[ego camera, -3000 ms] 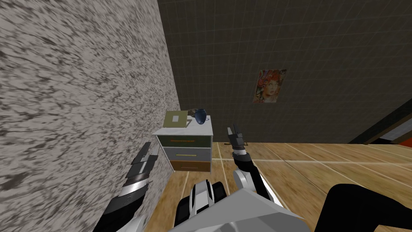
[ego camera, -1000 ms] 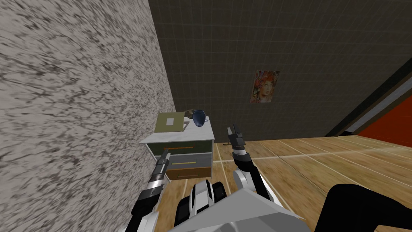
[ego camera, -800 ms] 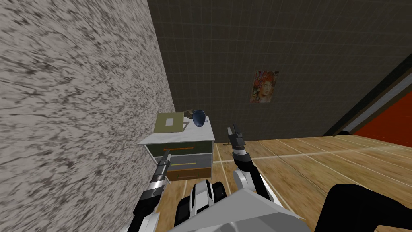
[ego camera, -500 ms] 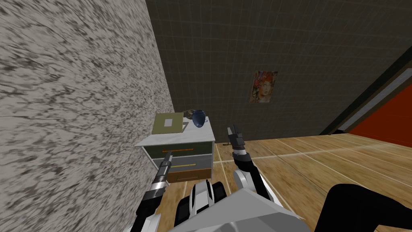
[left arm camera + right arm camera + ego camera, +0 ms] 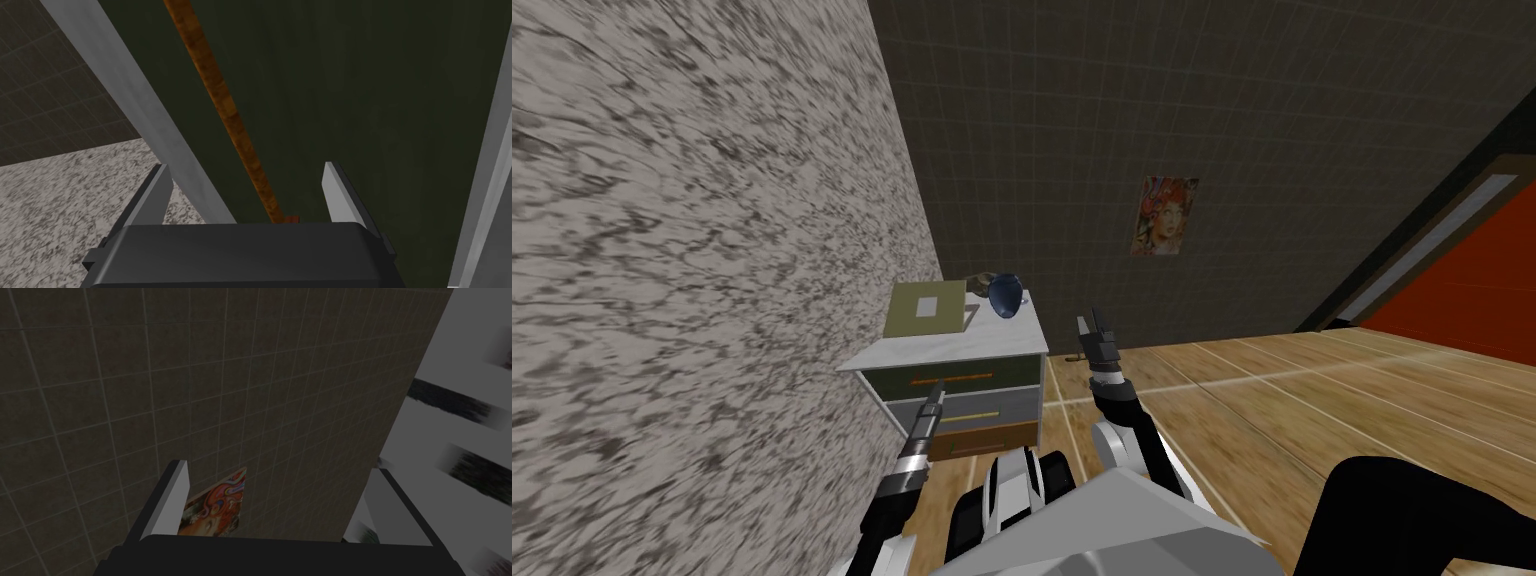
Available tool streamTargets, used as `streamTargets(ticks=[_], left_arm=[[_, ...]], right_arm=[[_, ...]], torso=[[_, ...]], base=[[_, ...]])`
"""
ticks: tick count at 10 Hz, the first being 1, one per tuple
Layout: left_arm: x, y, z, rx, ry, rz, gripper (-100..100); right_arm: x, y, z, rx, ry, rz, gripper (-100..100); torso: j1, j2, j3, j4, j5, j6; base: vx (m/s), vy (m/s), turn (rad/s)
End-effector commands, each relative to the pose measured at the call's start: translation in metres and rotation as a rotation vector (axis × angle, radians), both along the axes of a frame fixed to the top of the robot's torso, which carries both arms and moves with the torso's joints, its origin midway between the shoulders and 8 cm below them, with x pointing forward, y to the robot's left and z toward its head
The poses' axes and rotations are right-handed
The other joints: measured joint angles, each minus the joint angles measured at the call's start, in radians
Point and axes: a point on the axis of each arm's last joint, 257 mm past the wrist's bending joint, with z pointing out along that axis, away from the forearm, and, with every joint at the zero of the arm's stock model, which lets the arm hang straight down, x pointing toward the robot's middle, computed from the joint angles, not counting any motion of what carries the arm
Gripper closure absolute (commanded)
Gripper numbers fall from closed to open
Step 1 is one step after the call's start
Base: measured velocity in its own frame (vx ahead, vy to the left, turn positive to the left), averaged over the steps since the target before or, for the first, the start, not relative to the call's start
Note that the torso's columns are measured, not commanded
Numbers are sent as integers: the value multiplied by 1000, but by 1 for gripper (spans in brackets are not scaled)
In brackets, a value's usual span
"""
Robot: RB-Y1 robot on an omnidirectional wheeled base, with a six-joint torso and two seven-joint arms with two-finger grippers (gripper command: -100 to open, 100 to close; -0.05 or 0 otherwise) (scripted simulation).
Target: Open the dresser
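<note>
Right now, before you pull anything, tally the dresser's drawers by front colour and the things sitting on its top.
dark green drawer: 1
grey drawer: 1
brown drawer: 1
olive flat item on top: 1
blue vessel on top: 1
small brownish thing behind the vessel, too small to name: 1
Total: 6

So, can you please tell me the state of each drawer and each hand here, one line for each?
top drawer: looks shut
middle drawer: looks shut
bottom drawer: looks shut
left hand: open, one finger on each side of the orange handle, not closed on it
right hand: open, raised, holding nothing
</note>
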Motion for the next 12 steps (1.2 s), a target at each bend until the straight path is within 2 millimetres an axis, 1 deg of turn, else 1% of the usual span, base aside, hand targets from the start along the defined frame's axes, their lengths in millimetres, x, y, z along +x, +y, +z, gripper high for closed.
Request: streamTargets(ticks=[1, 2, 4, 5, 6, 7, 8, 11, 12], left_arm=[[0, -4, -15, 16, 22, -9, -100], [0, -3, -12, 12, 18, -7, -100], [6, -2, -3, 12, 18, -3, -100], [4, -2, -6, 13, 17, -5, -100], [0, -3, -12, 13, 18, -7, 100], [3, -3, -9, 12, 20, -6, 100], [3, -4, -1, 10, 6, -13, 100], [0, -3, -3, 12, 21, -16, 100], [2, -4, 2, 10, 7, -17, 100]], right_arm=[[0, 0, 0, 0, 0, 0, 0], [0, 0, 0, 0, 0, 0, 0], [0, 0, 0, 0, 0, 0, 0], [0, 0, 0, 0, 0, 0, 0], [0, 0, 0, 0, 0, 0, 0], [0, 0, 0, 0, 0, 0, 0], [0, 0, 0, 0, 0, 0, 0], [0, 0, 0, 0, 0, 0, 0], [0, 0, 0, 0, 0, 0, 0]], torso=[[0, 0, 0, 0, 0, 0], [0, 0, 0, 0, 0, 0], [-1, -1, 0, 0, 0, 0], [-1, -3, -2, -1, 0, 0], [0, 0, 0, 0, 0, 0], [1, 5, 3, 1, 0, 0], [4, -2, 1, -5, 3, 0], [0, 0, 1, -3, 1, 0], [1, -1, 0, -3, 1, 0]], base=[[29, 15, -26], [12, 6, -4], [61, -14, -21], [38, -10, -3], [-46, 8, 37], [-22, 6, 1], [-126, -2, 19], [-172, 15, 17], [-91, 19, -3]])
